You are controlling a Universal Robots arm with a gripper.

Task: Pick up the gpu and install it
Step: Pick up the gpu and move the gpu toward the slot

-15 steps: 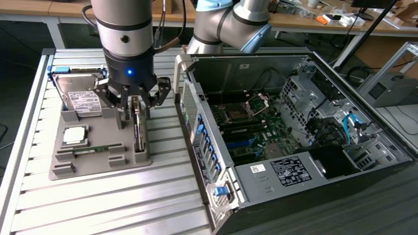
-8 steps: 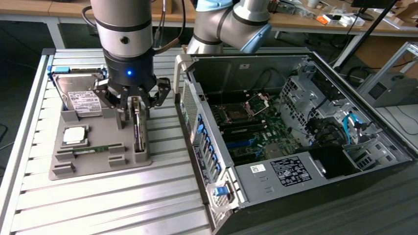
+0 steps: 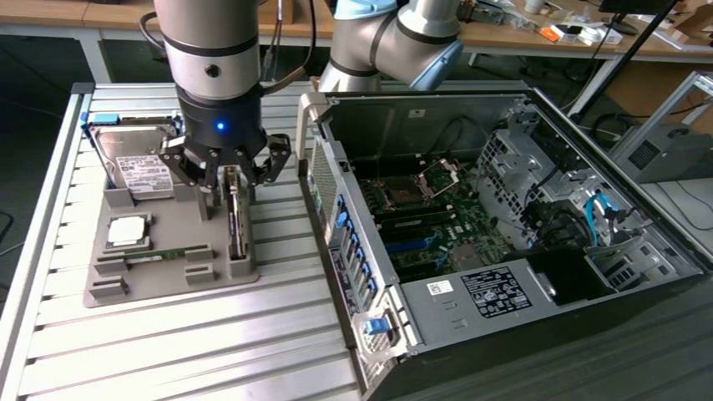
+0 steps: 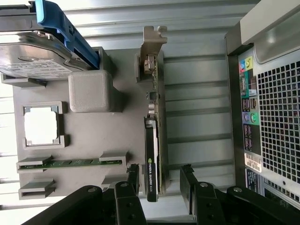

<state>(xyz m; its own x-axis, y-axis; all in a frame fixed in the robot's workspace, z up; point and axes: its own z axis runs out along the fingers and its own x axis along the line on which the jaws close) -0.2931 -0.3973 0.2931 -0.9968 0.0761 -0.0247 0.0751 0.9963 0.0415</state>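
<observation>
1. Grey holder tray (image 3: 167, 284) carries the gpu (image 3: 236, 227) edge-on along its side nearest the computer case (image 3: 323, 167); bare table slats (image 3: 280, 251) lie between them.
2. Gripper (image 3: 230, 185) hangs over the card, jaws spread wide, straddling it without clamping.
3. Wrist view adds the silver bracket (image 4: 153, 40) at the card's far end; the exterior view shows the case's open interior.

We note grey tray (image 3: 179, 230): hard drive (image 3: 139, 167) at one end, square chip (image 3: 128, 230) mid-tray, memory stick (image 3: 156, 253) slotted in tray, open computer case (image 3: 423, 117) near tray.
</observation>
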